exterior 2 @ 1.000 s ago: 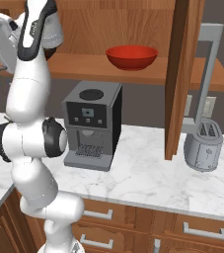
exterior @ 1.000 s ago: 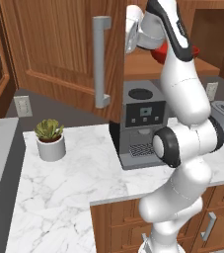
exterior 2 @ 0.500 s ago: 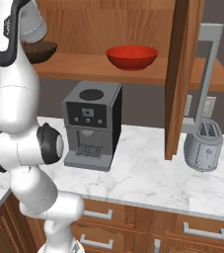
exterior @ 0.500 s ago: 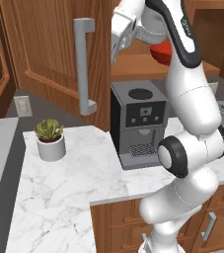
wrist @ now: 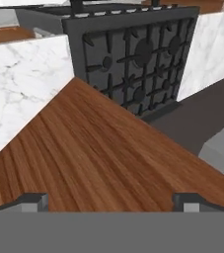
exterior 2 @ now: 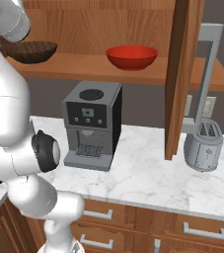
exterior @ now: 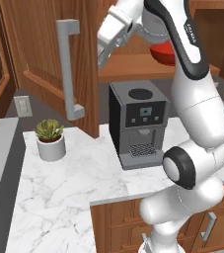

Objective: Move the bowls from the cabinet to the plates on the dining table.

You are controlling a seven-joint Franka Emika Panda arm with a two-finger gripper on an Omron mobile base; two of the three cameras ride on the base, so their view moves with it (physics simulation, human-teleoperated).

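On the open cabinet's shelf (exterior 2: pixel 148 74) a glossy red bowl (exterior 2: pixel 131 56) sits mid-shelf and a dark brown wood-grain bowl (exterior 2: pixel 30 51) sits at its left end. From the left, the red bowl (exterior: pixel 162 53) peeks out behind my arm. My gripper (exterior: pixel 102 58) is high up in front of the shelf, left of the bowls and close to the left cabinet door (exterior: pixel 39 54). In the hand view the gripper (wrist: pixel 111 202) is open, fingertips (wrist: pixel 33 200) wide apart over brown wood with nothing between them. The plates and dining table are out of view.
A black coffee machine (exterior: pixel 140 123) stands on the marble counter (exterior: pixel 69 183) under the shelf, with a grey plant pot (exterior: pixel 50 147) to its left. A toaster (exterior 2: pixel 202 148) stands below the right cabinet door (exterior 2: pixel 182 74). The hand view looks down on a stove grate (wrist: pixel 138 59).
The left cabinet door has swung further open to the left, and my hand has moved left along with it. The brown bowl has come into sight behind the arm.
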